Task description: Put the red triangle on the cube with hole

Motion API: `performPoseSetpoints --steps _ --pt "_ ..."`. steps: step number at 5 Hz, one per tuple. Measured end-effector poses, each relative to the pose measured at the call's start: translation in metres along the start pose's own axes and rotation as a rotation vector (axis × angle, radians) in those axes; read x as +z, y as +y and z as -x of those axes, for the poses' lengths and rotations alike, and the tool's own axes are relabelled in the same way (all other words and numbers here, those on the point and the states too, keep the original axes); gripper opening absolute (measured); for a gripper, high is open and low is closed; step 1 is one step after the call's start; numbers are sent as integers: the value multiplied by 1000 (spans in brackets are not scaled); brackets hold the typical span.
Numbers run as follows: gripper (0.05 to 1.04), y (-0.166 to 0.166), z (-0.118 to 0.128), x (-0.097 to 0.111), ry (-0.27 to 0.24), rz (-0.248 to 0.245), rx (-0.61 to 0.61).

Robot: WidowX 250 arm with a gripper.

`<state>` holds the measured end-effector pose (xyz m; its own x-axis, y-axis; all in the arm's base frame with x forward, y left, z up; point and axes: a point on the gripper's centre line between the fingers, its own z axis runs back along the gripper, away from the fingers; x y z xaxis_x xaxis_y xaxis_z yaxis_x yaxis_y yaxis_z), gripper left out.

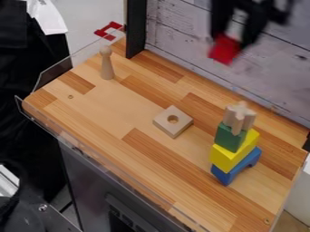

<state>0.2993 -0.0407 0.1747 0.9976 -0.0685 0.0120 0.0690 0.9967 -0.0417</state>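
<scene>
Toward the far left corner of the counter (pixel 91 111), a pale wooden peg (pixel 107 65) stands upright. Near the middle lies the cube with hole (pixel 173 127), its opening facing up. Above the far right side, the end effector (pixel 229 40) grips the red triangle (pixel 225 50), its outline blurred. Below, a stack rises: blue block (pixel 238 166), yellow block (pixel 234 152), green block (pixel 229 137), wooden cross-shaped piece (pixel 239 118) on top.

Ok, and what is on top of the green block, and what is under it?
A wooden cross-shaped piece stands on the green block. Under it is a yellow block, then a blue one. The touching faces are covered.
</scene>
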Motion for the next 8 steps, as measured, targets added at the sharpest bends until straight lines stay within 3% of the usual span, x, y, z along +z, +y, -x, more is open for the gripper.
performPoseSetpoints --steps 1,2,3,4,6,8 --pt "513 43 -1 -4 -12 20 96" --pt "513 70 1 -32 32 24 154" --pt "513 81 1 -55 59 -14 155" --pt "513 88 5 -81 31 -53 163" --pt "513 68 9 -115 34 8 87" --pt "513 45 9 -142 94 35 25"
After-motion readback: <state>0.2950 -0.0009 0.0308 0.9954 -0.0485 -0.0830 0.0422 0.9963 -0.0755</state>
